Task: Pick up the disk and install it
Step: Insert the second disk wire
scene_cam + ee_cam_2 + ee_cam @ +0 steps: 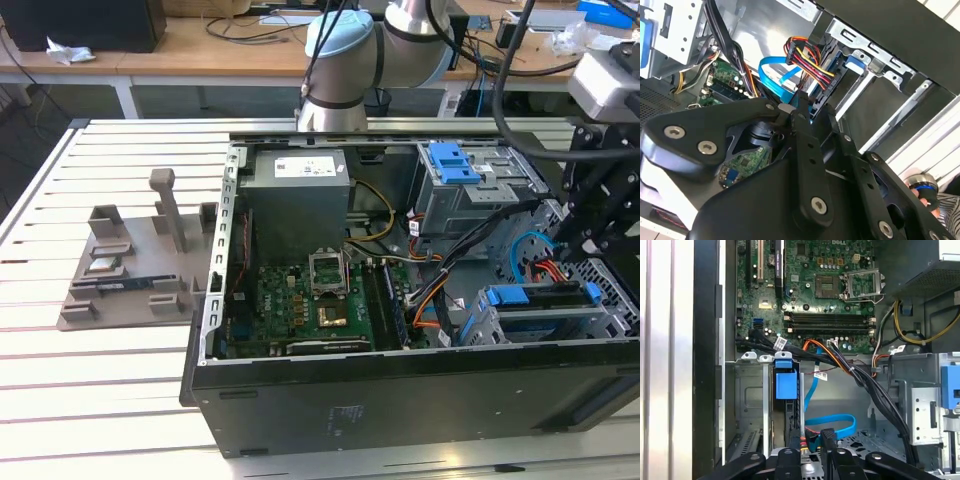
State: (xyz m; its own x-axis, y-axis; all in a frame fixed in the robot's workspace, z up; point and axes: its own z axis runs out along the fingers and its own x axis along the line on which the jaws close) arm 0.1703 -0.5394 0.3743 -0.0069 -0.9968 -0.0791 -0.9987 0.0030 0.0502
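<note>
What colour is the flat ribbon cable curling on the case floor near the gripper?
Bright blue ribbon cable, clearest in the first wrist view.

My arm (400, 45) is silver with pale blue joint caps. I see a black gripper (805, 112), its linkages dotted with silver screws.

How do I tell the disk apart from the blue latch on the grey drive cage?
The disk lies low in the cage at the exterior view's right, while the blue latch sits on top of the grey drive cage, farther back. The disk's blue shows as separate tabs at its two ends; the blue latch is one broad block. Both are bright blue plastic.
</note>
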